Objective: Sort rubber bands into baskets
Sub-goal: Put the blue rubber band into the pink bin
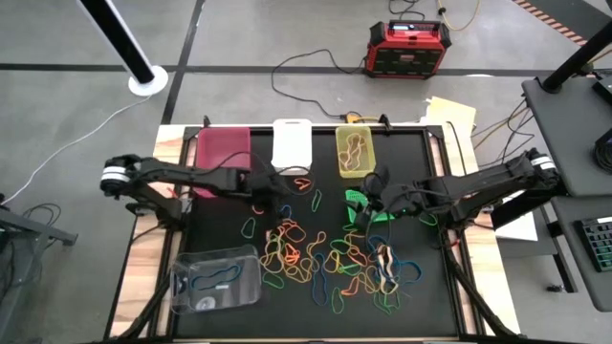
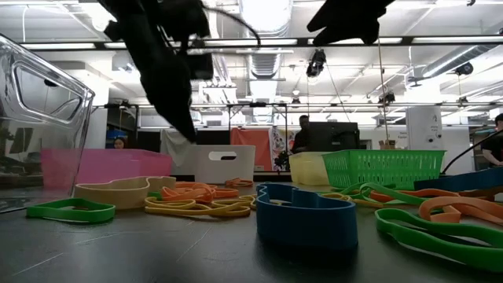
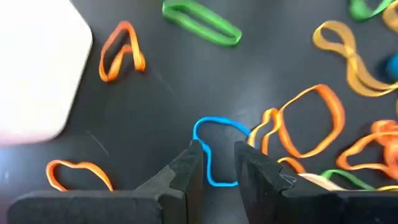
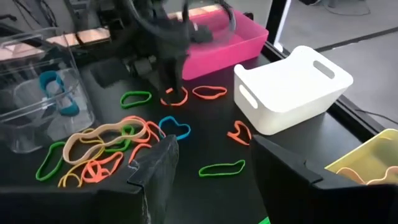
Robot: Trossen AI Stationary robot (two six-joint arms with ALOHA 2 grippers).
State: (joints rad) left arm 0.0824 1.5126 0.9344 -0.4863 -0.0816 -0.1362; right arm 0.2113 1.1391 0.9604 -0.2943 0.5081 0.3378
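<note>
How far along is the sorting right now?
Early. Done: blue bands lie in the clear bin and a few bands in the yellow bin. In hand: the left gripper is low over the mat, fingers open astride a blue band, not yet closed on it; the right gripper is open and empty above the green bin. Left: most bands still litter the mat.
</note>
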